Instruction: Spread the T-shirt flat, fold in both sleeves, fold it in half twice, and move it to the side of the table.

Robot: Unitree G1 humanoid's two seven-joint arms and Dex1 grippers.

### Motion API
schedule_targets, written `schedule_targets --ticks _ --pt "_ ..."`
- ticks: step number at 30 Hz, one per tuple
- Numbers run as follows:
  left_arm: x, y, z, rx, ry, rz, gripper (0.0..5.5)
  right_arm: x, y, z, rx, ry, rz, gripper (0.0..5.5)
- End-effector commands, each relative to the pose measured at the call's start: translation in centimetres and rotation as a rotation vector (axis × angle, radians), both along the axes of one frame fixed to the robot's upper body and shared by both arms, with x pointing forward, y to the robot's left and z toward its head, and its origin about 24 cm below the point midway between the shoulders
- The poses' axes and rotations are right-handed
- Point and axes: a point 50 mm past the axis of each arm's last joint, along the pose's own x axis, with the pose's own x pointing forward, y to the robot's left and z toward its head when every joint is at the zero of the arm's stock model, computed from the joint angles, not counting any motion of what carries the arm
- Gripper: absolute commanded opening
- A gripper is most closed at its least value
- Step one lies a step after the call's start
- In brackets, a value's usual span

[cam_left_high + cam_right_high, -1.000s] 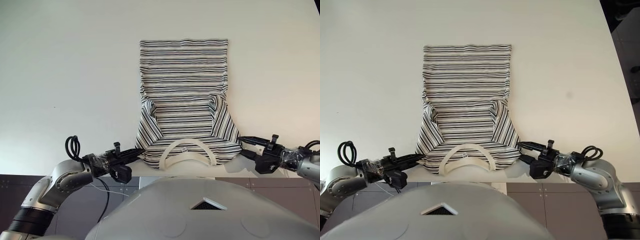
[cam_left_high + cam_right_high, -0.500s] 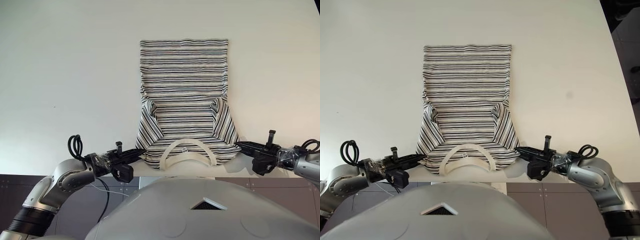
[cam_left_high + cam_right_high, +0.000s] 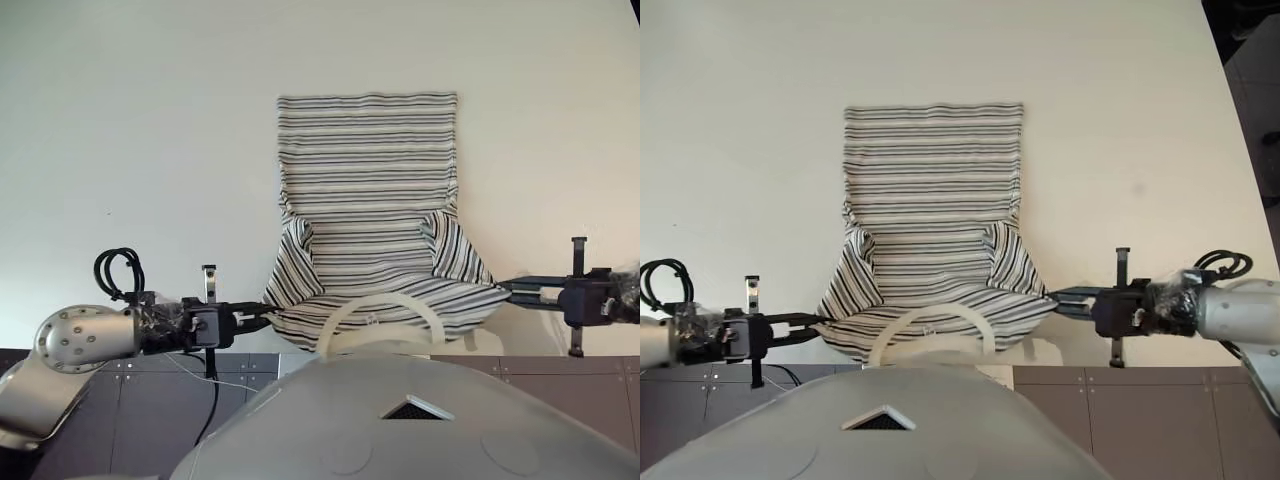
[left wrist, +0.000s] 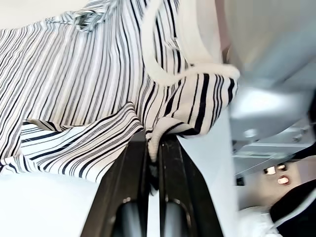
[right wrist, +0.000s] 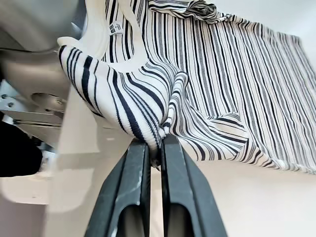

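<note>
Shirt (image 3: 367, 200) shoulders have been lifted, pinched by left gripper (image 3: 264, 311) and right gripper (image 3: 506, 289); they should be carried level hemward.

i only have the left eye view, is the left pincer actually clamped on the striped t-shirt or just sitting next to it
observer: Clamped. The left wrist view shows the left pincer shut on a bunched fold of the black-and-white striped cloth T-shirt, just below the cream ribbed collar.
operator: and the right one, same thing
observer: Yes. In the right wrist view the right pincer is shut on a gathered fold at the other shoulder, with cloth squeezed between its two dark fingers.
</note>
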Motion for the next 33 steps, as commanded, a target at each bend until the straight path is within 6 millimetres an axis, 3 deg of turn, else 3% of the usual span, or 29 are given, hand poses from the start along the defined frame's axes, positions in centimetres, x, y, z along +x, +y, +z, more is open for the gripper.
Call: schedule_targets --ticks 1,4,8,14,19,24,28,33 --pt "-0.5 -0.6 2.7 -0.052 0.091 -0.007 0.1 -1.0 0.0 2.4 -0.031 0.131 0.026 0.11" --pt "-0.1 -0.3 4.6 -0.069 0.114 0.004 0.1 -0.2 0.0 5.0 -0.019 0.131 -0.006 0.11" --pt "5.0 0.7 4.9 -0.062 -0.064 0.156 0.1 4.0 -0.2 6.2 -0.016 0.087 -0.066 0.11" --pt "13.1 0.9 1.9 -0.094 -0.121 0.331 0.1 13.7 0.5 3.9 0.144 0.218 -0.138 0.11" --pt "18.8 0.3 0.1 -0.074 -0.148 0.415 0.1 20.1 1.3 1.2 0.076 0.26 -0.247 0.11" --pt "23.0 -1.2 -2.3 0.015 -0.158 0.443 0.1 22.3 1.7 -1.8 -0.003 0.249 -0.386 0.11" --pt "24.7 -1.5 -5.0 0.165 -0.25 0.478 0.84 23.0 1.9 -4.1 -0.032 0.202 -0.516 0.97" --pt "26.2 -1.4 -4.9 0.049 -0.289 0.623 1.06 23.2 0.6 -5.6 0.014 0.173 -0.759 2.05"
